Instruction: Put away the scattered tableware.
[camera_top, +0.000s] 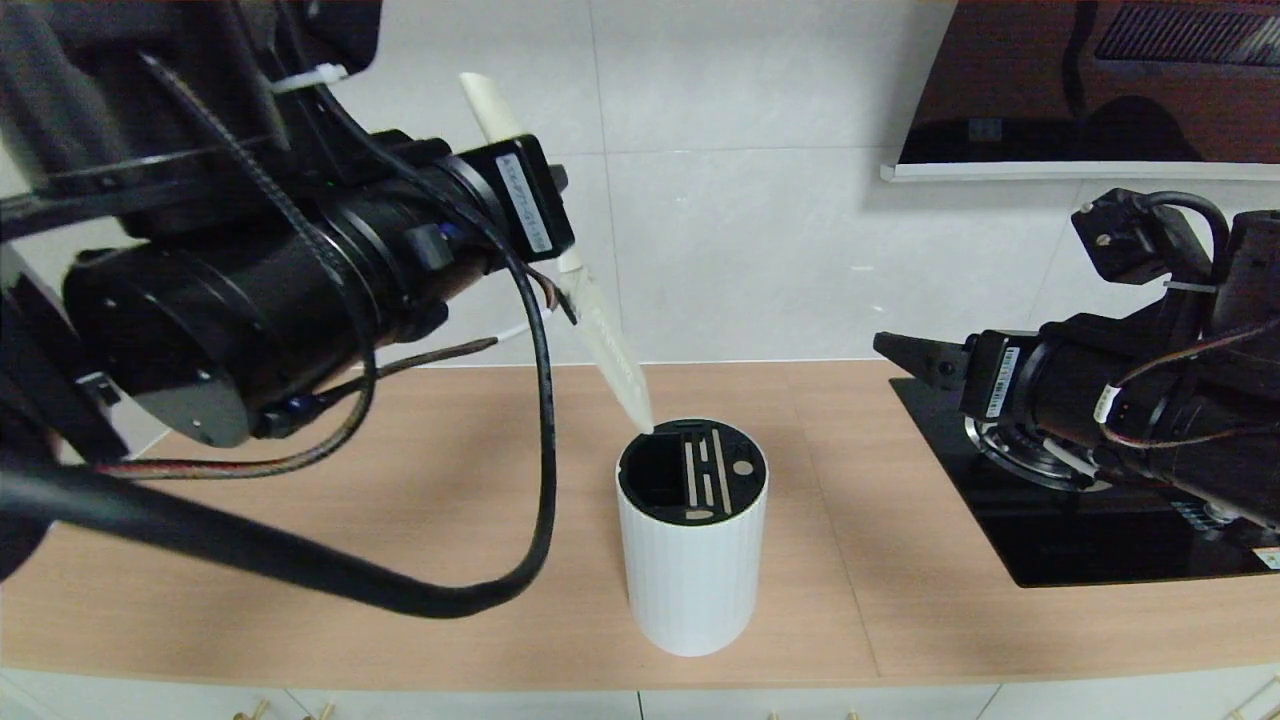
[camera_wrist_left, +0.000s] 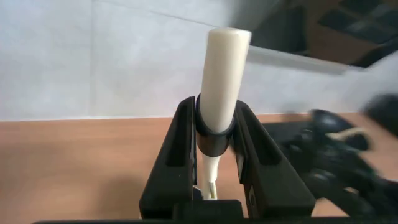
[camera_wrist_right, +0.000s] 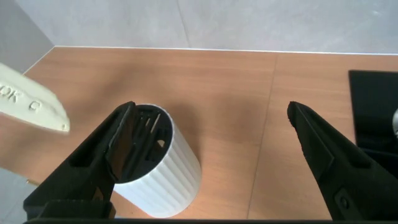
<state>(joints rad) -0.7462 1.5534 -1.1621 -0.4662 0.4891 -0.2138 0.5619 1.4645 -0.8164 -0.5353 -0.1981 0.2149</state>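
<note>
A cream-coloured knife hangs tilted in my left gripper, handle up and blade down. The gripper is shut on the handle, one finger on each side. The blade tip hangs in the air short of a white ribbed utensil holder standing on the wooden counter. The holder's black top has one large opening and several narrow slots. My right gripper is open with nothing in it, hovering right of the holder, with the knife's blade beyond it.
A black glass cooktop with a burner lies at the counter's right end, under my right arm. A dark range hood hangs on the white tiled wall above it. Bare counter stretches on both sides of the holder.
</note>
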